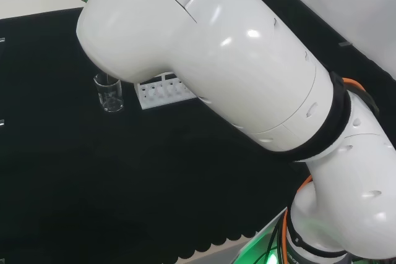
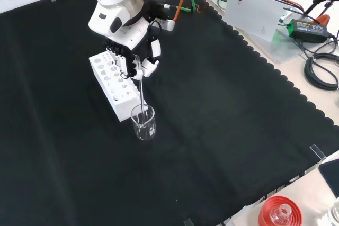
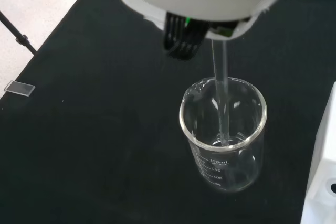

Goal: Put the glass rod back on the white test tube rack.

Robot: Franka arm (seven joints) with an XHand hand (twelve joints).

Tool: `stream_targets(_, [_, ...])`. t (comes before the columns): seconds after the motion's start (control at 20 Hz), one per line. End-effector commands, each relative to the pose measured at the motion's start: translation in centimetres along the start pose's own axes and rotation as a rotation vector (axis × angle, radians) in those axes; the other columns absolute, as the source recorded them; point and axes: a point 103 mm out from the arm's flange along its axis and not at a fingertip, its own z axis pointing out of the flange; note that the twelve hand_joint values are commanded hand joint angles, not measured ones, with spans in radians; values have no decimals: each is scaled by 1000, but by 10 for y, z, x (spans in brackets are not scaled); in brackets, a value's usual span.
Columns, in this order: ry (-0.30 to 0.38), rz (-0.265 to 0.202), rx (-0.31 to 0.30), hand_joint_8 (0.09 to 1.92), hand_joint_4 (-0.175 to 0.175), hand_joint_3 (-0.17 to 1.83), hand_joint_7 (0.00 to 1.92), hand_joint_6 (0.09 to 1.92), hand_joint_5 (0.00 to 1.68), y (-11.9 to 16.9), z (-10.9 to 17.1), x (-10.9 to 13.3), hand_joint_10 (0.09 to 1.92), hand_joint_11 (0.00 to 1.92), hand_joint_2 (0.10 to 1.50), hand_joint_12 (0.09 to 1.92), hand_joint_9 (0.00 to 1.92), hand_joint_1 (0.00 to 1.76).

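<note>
The glass rod (image 2: 142, 95) is pinched at its top by the curled fingers of the hand (image 2: 133, 63), its lower end held inside the beaker (image 2: 143, 122), while the hand is poised over the beaker beside the white test tube rack (image 2: 112, 84) on the surface (image 2: 222, 109).

Arm: glossy white rounded links, joined by black bands in the head view; small recessed screw holes dot the shells. An orange cable runs along the band nearest the base, beside a green glow. Thin green, black and red-brown wires leave the upper link. Front view: a round grey cap sits on the white wrist link above the hand (image 2: 132, 62) (black frame, white fingertip shells). Orange and green cables trail behind that link.
</note>
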Motion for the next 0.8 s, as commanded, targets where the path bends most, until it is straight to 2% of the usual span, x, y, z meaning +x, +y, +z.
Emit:
stream_targets(0.05, [-2, 2, -3, 647, -175, 923, 1453, 828, 1162, -1, -1, 0, 381, 1616, 509, 547, 1744, 1333])
stream_targets(0.8, [-8, 9, -9, 646, -175, 923, 1453, 828, 1162, -5, -3, 1, 378, 1616, 509, 547, 1744, 1333])
